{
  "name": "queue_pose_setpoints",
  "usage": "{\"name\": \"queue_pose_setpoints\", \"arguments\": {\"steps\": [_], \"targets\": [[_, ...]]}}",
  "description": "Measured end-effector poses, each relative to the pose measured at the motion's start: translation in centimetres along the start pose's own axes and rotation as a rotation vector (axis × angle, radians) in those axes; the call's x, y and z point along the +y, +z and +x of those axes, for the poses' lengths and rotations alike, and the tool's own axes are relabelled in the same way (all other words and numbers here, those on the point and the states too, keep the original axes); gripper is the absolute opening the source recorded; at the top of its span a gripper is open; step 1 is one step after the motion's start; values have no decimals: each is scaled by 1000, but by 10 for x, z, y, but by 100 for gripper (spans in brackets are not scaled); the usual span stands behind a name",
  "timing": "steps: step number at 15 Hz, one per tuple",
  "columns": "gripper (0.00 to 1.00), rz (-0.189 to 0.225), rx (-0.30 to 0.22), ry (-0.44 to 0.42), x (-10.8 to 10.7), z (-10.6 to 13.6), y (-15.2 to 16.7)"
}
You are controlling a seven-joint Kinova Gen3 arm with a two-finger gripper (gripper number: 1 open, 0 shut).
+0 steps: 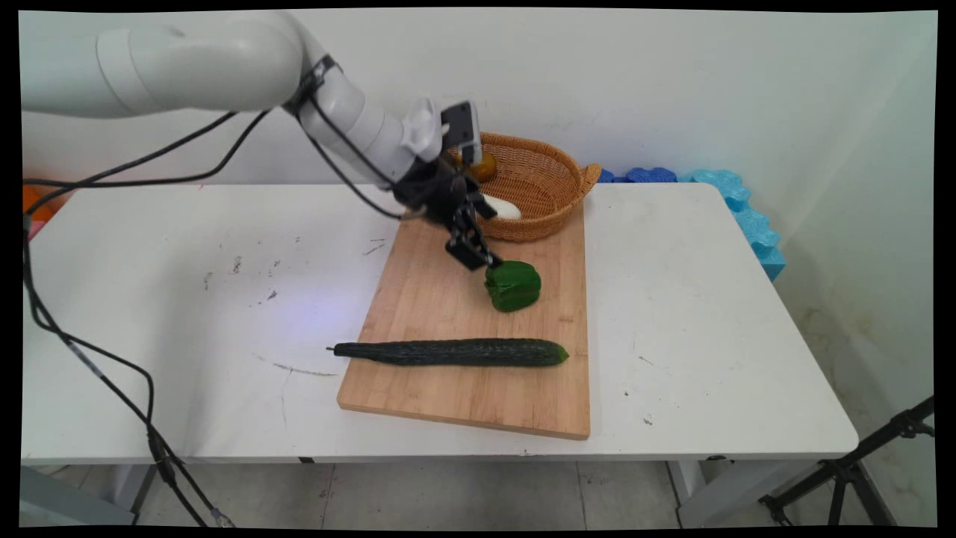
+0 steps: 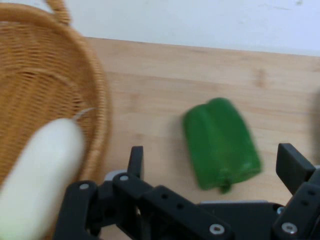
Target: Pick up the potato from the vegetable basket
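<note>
Cucumber across near end of cutting board, on tabletop. Green pepper mid-board; gripper just above, jaws spread, empty. Best centre jaws over pepper. Wicker basket behind, white vegetable inside.

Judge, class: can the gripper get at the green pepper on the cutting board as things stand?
Probably yes. The gripper is open just over the green pepper, which lies on the cutting board, apart from the basket; nothing stands between them.

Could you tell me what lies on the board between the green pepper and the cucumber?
Nothing: the main view shows bare cutting board between the green pepper and the cucumber.
</note>
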Motion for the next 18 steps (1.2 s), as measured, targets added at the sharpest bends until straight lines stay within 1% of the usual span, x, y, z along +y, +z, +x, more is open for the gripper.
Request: {"name": "queue_pose_setpoints", "arguments": {"steps": [1,4,5,9,13,16,18], "targets": [[100,10,-2,4,-7,2,-1],[100,61,-12,24,-41,8,-3],[100,71,-15,29,-48,9,-2],[100,130,-40,64,-91,12,4],[100,169,-65,92,-124,11,12],[100,196,-89,123,-154,8,24],[100,207,-101,138,-168,5,31]]}}
